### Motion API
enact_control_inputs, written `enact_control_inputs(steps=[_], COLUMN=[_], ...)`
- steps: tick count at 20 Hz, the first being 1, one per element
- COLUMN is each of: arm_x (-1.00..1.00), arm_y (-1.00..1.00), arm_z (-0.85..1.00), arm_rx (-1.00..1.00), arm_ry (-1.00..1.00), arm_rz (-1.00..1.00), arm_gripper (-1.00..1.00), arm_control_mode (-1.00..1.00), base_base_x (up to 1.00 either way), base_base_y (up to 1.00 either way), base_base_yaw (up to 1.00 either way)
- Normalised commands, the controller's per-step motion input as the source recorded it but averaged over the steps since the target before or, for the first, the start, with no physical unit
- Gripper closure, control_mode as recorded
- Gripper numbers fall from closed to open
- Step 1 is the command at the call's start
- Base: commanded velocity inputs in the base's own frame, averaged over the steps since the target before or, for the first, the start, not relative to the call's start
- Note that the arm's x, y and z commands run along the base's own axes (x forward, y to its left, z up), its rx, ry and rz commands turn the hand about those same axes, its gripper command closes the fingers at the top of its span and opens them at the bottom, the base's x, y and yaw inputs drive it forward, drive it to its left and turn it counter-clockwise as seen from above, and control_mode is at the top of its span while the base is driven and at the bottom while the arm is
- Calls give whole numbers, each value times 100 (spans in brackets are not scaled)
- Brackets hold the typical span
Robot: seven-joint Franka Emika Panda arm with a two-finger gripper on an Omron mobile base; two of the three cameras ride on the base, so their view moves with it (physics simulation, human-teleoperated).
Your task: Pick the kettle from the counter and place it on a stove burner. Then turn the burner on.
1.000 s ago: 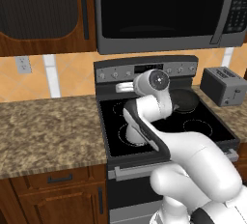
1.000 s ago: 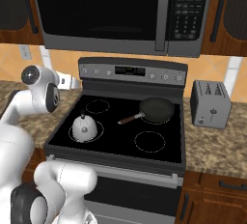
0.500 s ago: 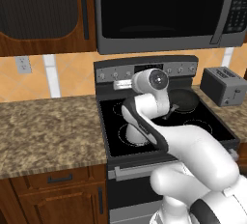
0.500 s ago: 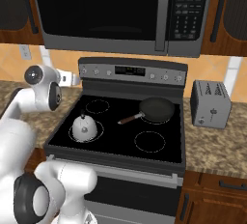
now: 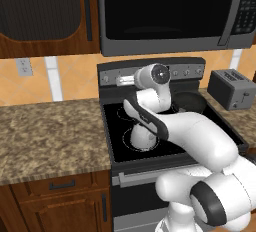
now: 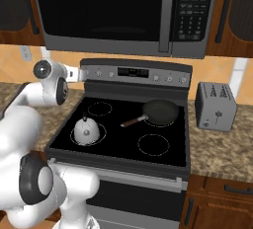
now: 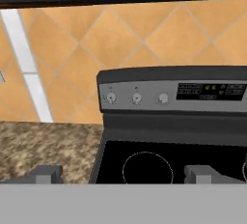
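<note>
Kettle [image 6: 87,130] on stove burner [image 6: 73,136], near cooktop edge.

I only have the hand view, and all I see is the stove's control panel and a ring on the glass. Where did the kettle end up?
Observer: The kettle stands upright on the front left burner of the cooktop, seen in the right base view.
Operator: Is anything else on the cooktop?
Observer: A black frying pan sits on the back right burner, its handle pointing toward the kettle but apart from it.
Operator: And what is right of the stove?
Observer: A grey toaster on the granite slab there.
Operator: Where is the gripper relative to the knobs?
Observer: The gripper is raised at the panel's left end, beside the knobs; I cannot tell whether it touches one.
</note>
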Motion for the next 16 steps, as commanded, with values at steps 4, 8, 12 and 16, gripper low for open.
enact_control_inputs(steps=[4, 8, 12, 16], arm_x=[33, 27, 35, 26], arm_y=[2, 8, 5, 30], arm_z=[1, 3, -3, -19], arm_rx=[0, 0, -1, -2], arm_ry=[-9, -11, -2, -1], arm_rz=[0, 0, -5, -21], arm_gripper=[-100, -100, -100, -100], arm_control_mode=[-100, -100, -100, -100], base_base_x=[0, 0, 0, 0], base_base_y=[0, 0, 0, 0], base_base_yaw=[0, 0, 0, 0])
